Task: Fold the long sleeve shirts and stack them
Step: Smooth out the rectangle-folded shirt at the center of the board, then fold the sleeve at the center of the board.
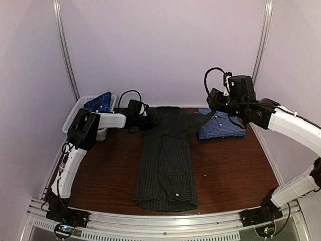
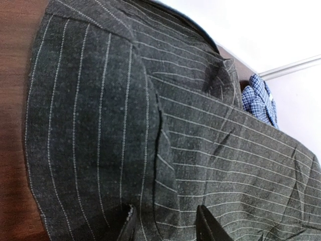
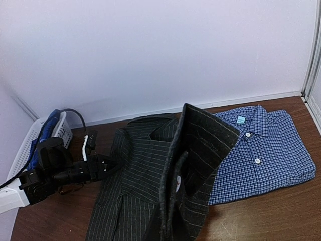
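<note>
The charcoal pinstripe shirt (image 1: 165, 165) lies lengthwise down the middle of the table, collar toward the back wall. Its sleeve (image 3: 200, 145) is lifted off the right shoulder, and my right gripper (image 1: 213, 103) is shut on it; the cloth hides the fingers in the right wrist view. My left gripper (image 2: 168, 228) stands open at the shirt's left shoulder (image 1: 145, 120), fingertips down on the pinstripe cloth. A folded blue-and-white check shirt (image 1: 220, 125) lies at the back right, its left edge under the raised sleeve. A navy plaid shirt (image 1: 100, 102) sits in the basket.
A white mesh basket (image 1: 75, 110) stands at the back left against the wall, just behind the left arm. Bare brown tabletop (image 1: 235, 170) shows on both sides of the pinstripe shirt. Metal rails run along the near edge and up the corners.
</note>
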`<move>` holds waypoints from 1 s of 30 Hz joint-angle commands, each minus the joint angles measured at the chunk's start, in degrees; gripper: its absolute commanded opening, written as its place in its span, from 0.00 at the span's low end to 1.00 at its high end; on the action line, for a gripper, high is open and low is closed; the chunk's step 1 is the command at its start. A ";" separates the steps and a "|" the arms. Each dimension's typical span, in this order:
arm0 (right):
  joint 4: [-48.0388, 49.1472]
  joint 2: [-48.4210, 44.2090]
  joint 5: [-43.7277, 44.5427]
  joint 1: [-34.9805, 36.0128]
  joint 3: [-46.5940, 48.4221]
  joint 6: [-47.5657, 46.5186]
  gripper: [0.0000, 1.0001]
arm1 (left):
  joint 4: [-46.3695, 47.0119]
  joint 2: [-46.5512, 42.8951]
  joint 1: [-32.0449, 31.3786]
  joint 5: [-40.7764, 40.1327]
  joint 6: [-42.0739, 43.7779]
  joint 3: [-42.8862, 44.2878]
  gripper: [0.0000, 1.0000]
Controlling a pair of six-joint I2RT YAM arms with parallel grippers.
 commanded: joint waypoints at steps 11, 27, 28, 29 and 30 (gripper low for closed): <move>1.38 5.48 -9.06 12.36 0.36 -7.77 0.00 | -4.43 0.83 1.09 -2.55 -0.78 2.22 0.41; 3.57 28.63 -17.25 26.39 3.08 -8.53 0.00 | -5.82 -23.37 3.70 -1.43 8.39 -20.89 0.44; 4.25 28.55 -17.29 26.71 2.39 -8.27 0.00 | -5.84 -25.03 3.77 -0.79 8.83 -22.81 0.45; 4.70 28.50 -17.41 26.99 1.90 -7.90 0.00 | -5.96 -26.52 3.75 -0.11 9.37 -24.88 0.45; 4.91 28.49 -17.37 27.23 1.52 -7.59 0.01 | -6.01 -27.92 3.73 0.70 9.60 -27.08 0.45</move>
